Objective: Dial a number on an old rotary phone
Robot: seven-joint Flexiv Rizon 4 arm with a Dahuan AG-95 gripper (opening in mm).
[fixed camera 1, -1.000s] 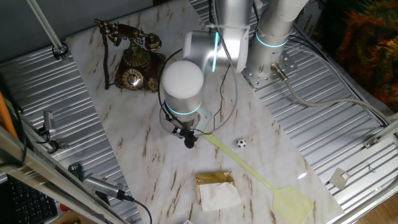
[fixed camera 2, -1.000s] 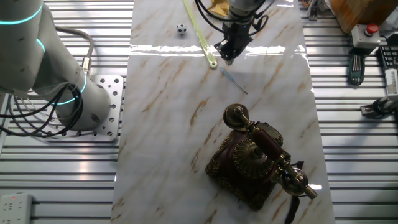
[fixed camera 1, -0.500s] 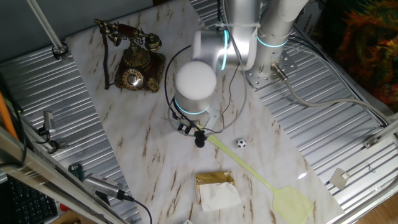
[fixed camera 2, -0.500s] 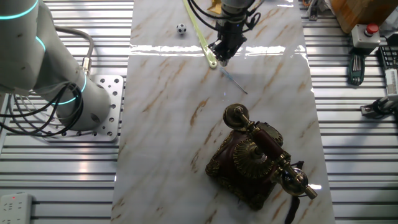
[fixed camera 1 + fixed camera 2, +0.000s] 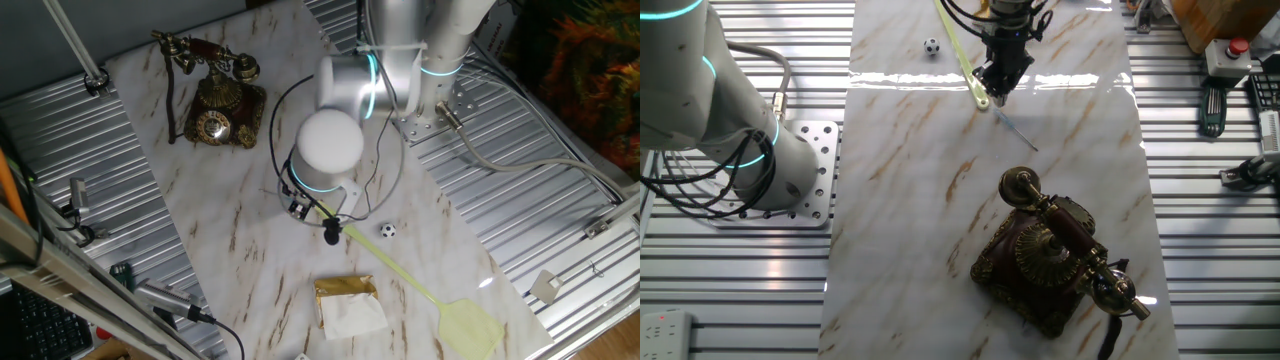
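The old rotary phone point(image 5: 1055, 262) is judged heavy, rigid; its dial point(image 5: 213, 126) is best hooked. The gripper point(image 5: 997, 94) hovers mid-table; jaw state cannot be told.

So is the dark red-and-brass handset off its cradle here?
No, the dark red-and-brass handset lies across the cradle on the ornate bronze-brown rotary phone.
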